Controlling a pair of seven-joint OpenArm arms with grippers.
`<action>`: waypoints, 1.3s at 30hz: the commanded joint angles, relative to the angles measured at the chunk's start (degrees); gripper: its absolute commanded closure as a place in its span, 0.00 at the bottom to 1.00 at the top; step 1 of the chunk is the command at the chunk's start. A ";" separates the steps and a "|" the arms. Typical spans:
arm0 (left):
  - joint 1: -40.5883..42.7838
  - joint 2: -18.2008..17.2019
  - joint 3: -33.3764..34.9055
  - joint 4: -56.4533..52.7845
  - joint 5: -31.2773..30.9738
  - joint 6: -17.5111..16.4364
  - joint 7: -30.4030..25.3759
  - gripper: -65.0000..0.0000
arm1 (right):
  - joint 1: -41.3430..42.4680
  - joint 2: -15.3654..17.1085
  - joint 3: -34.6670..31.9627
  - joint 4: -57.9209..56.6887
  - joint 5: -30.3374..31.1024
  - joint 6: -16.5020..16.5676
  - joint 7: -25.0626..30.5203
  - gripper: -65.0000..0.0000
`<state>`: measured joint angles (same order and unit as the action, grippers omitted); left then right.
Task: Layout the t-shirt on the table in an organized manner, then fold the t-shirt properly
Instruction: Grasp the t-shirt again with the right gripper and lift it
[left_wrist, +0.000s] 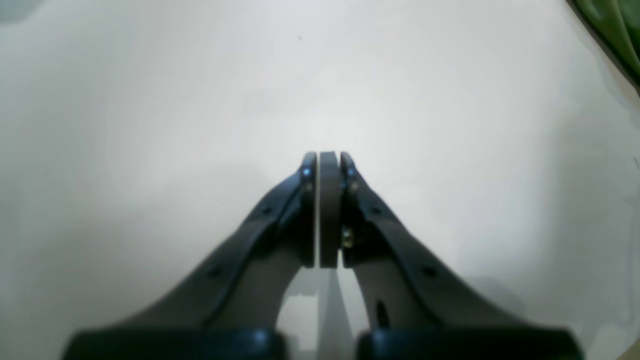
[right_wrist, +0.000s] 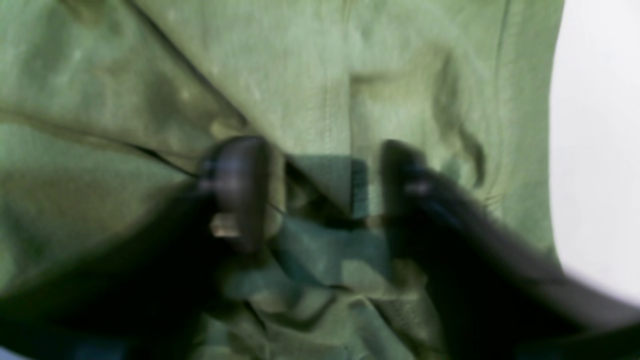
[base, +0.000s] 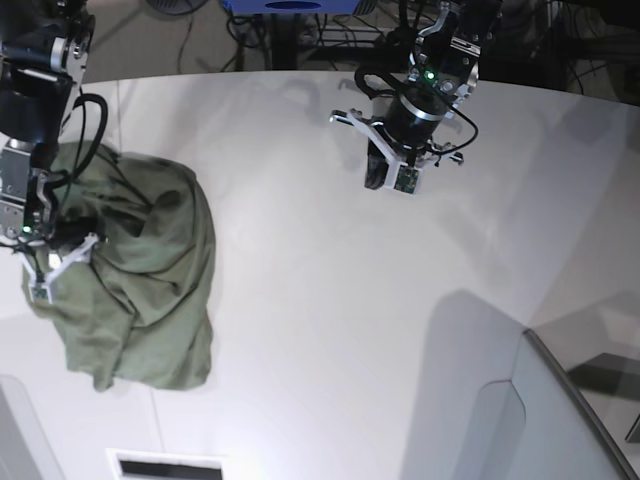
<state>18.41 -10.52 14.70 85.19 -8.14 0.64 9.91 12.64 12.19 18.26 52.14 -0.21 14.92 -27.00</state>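
1. The t-shirt (base: 140, 270) lies in a crumpled, bunched heap on the table (base: 330, 300), at the side where the right arm stands. It is not spread out; folds and creases run across it, and one lobe hangs toward the table's near edge.
2. Taking the t-shirt as landmark: the right gripper (right_wrist: 320, 195) is directly over it, down among the folds at the heap's outer side. In the base view its white fittings sit against the cloth.
3. Right gripper state: the two dark fingers (right_wrist: 240, 190) stand apart with a ridge of green fabric between them. The wrist view is motion-blurred, so I cannot tell whether the cloth is pinched or merely lying in the gap. Jaws partly spread, not pressed together.
4. The left gripper (left_wrist: 328, 165) is well apart from the t-shirt, out over bare table toward the far side. Its pads are pressed flat together, nothing between them. Only a corner of green cloth shows at the upper right edge of its wrist view.
5. A grey translucent panel (base: 560, 420) stands at the table's near corner, well away from the t-shirt, on the left arm's side.
6. A thin dark seam line (base: 110, 110) runs front to back along the tabletop, passing under the t-shirt.
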 joint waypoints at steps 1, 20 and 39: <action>-0.08 -0.07 -0.06 1.10 0.01 -0.07 -1.25 1.00 | 1.47 0.96 0.16 1.00 -0.01 -0.28 1.03 0.72; -0.61 -0.16 -0.06 1.10 0.01 -0.07 -1.16 1.00 | -9.00 -3.26 -13.12 34.50 0.34 -0.28 -12.86 1.00; 0.27 -1.74 -13.34 7.16 -0.34 -0.25 -0.90 1.00 | -11.11 -18.30 -41.87 48.04 0.34 -0.28 -26.75 1.00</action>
<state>18.46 -11.88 1.34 91.31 -8.36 0.21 10.13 0.58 -5.61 -23.59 99.24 -0.30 14.50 -55.07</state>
